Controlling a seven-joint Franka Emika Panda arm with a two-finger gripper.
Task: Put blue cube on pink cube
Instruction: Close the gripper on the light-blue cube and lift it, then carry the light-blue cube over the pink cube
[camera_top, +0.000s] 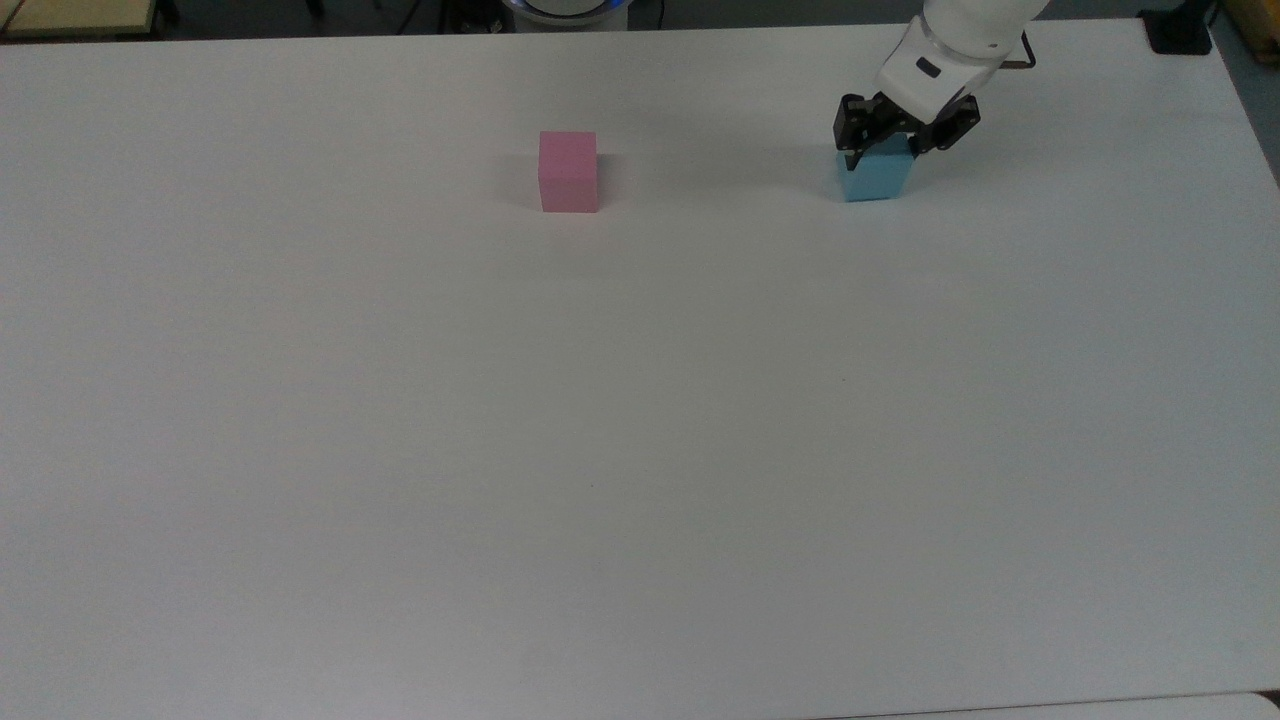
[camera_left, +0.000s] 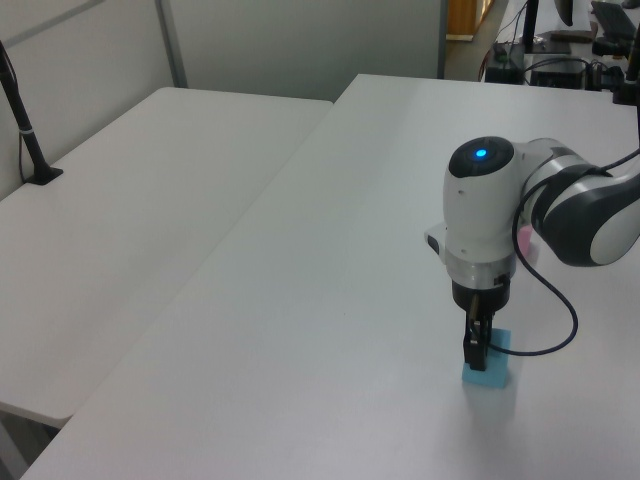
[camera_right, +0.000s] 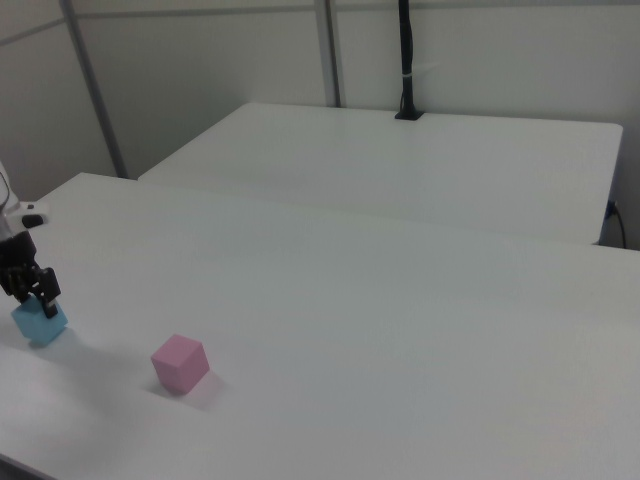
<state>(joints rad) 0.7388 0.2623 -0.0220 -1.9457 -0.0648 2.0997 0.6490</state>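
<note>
matt, plain-faced blue cube (camera_top: 876, 177) and pink cube (camera_top: 568, 172) on a smooth matt white table (camera_top: 640, 420); glossy white plastic arm (camera_left: 482, 215).

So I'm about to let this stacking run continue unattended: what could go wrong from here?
The gripper grips the blue cube only near its top edge, so it may slip or tilt on lifting. In the top view the blue cube sits slightly rotated against the pink cube, so it may land askew. The pink cube is no bigger than the blue one, so a small offset could tip the stack onto the table.
</note>
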